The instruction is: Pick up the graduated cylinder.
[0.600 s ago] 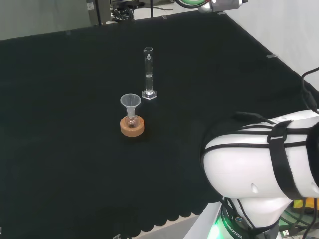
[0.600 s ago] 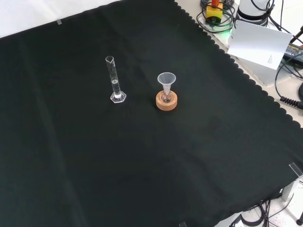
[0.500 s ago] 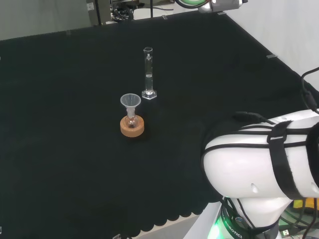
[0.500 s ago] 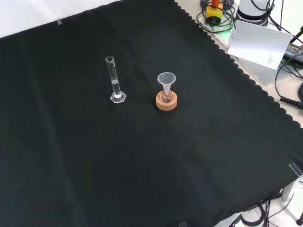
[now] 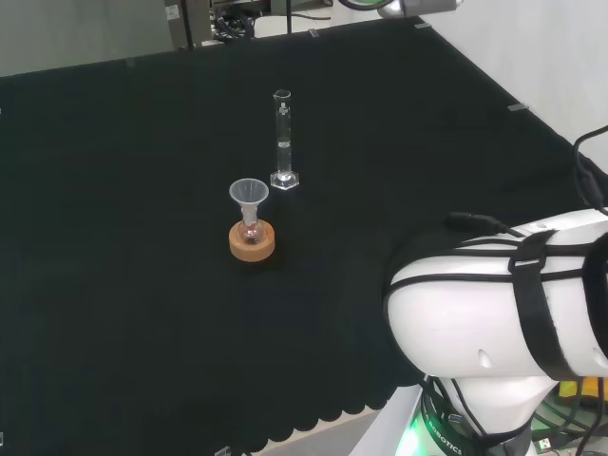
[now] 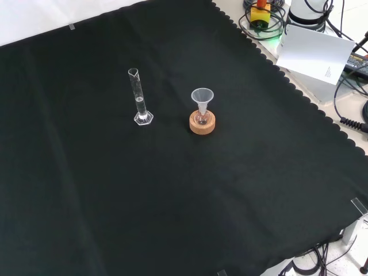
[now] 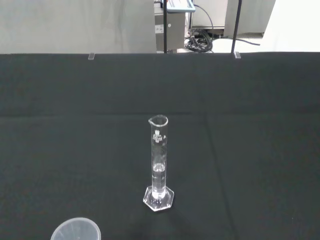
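Green-lit white part [image 5: 404,6] at head view's top edge now shifted up, mostly out of frame.

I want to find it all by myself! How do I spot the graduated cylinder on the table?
Look at the black cloth and find the cork ring with a funnel above it. In the front view, the graduated cylinder stands apart, just left of it. It is the tall, thin, clear tube on a flat six-sided foot.
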Robot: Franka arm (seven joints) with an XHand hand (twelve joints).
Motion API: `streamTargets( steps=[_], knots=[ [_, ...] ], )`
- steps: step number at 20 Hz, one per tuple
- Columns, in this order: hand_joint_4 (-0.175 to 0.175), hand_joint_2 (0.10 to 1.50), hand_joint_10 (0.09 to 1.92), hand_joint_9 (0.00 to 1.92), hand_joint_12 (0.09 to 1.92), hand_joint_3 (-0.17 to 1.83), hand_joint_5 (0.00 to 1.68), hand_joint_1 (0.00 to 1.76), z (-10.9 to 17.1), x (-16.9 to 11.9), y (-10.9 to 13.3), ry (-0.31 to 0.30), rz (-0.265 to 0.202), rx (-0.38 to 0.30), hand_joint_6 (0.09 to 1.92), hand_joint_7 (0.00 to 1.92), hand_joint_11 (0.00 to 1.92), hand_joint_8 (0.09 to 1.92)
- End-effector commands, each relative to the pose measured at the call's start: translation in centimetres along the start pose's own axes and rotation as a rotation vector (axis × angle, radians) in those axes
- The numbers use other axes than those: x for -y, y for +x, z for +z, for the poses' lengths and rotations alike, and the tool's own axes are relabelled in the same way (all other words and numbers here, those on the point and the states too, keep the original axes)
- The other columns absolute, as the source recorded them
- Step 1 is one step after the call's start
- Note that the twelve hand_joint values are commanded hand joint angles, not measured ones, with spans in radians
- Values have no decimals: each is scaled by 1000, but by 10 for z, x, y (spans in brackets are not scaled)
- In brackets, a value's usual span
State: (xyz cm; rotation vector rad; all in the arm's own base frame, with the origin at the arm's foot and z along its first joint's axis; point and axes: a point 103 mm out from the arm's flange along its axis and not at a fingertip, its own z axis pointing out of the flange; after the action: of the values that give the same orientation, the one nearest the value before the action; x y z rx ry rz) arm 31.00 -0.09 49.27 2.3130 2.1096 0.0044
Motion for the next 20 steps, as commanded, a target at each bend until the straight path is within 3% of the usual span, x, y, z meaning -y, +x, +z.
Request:
streamTargets(
  steps=[1, 11, 20],
  knots=[
    [-3, 1235, 604, 110, 1209, 337, 253, 0, 6, -4, 1, 21, 20, -3, 87, 0, 0, 404],
    [-9, 1244, 605, 119, 1206, 307, 272, 23, 54, -34, -14, 40, 70, -23, 87, 8, 0, 417],
    [-21, 1163, 622, 175, 1226, 245, 308, 207, 115, -95, -46, 41, 33, -148, 87, 66, 0, 460]
  ],
)
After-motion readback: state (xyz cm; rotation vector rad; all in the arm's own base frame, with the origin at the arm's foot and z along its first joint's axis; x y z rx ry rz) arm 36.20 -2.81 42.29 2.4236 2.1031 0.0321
